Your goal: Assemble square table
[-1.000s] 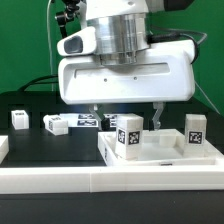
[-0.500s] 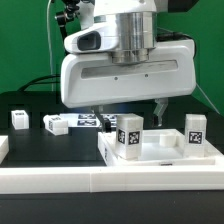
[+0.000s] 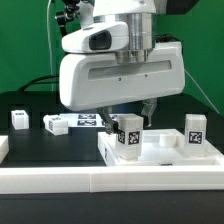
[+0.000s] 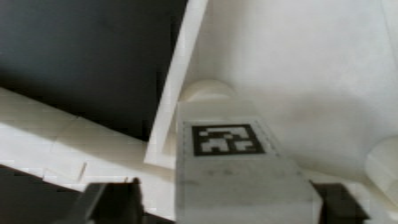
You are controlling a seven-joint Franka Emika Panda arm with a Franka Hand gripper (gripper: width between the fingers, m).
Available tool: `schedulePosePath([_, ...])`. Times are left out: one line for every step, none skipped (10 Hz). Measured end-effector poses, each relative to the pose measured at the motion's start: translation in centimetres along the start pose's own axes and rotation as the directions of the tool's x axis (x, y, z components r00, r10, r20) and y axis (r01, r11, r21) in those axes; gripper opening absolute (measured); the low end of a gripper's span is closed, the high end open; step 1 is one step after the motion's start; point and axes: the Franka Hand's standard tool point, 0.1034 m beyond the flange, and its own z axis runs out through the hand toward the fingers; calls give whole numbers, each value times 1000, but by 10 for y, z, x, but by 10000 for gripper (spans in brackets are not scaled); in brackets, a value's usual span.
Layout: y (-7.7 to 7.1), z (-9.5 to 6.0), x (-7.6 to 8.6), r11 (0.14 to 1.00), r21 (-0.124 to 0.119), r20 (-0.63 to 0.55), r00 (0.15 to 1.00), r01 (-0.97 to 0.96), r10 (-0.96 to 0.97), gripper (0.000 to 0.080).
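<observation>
Tabletop [image 3: 165, 158] is sitting at the bench's [image 3: 40, 145] front edge, toward the exterior view's right, just behind the border wall [image 3: 60, 182]. Two legs are standing upright on it. The first leg [image 3: 128, 136] [image 4: 226, 140] is by the slab's corner on the exterior view's left, and the second leg [image 3: 194, 130] is by the right corner, well apart. Gripper [image 3: 131, 111] is hanging straight over the first leg, jaws about half-wide and straddling it. In the wrist view the fingers [image 4: 107, 205] are sitting right at its sides; can't tell if they're actually pinching. Third leg [image 3: 55, 124] is lying loose on the bench further left, and the fourth leg [image 3: 20, 119] is sitting near the left edge. Marker board [image 3: 88, 121] is lying flat beside the third leg.
</observation>
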Motion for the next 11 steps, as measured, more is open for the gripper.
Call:
schedulePosePath([0,0,0,1000,0,0,1000,0,0,391])
schedulePosePath([0,0,0,1000,0,0,1000,-3,3,288])
schedulePosePath([0,0,0,1000,0,0,1000,-31,31,288])
schedulePosePath([0,0,0,1000,0,0,1000,-31,31,288])
schedulePosePath([0,0,0,998,1,-1,998,-69,69,288])
schedulePosePath([1,0,0,971,6,-11,971,-240,240,288])
schedulePosePath([1,1,-1,920,9,-22,920,-392,392,288])
schedulePosePath([1,1,-1,888,9,-29,887,-460,461,288])
schedulePosePath([1,1,-2,826,14,-29,825,-564,564,288])
schedulePosePath([2,1,-2,771,17,-30,770,-637,637,288])
schedulePosePath([2,1,-2,706,17,-29,705,-708,708,288])
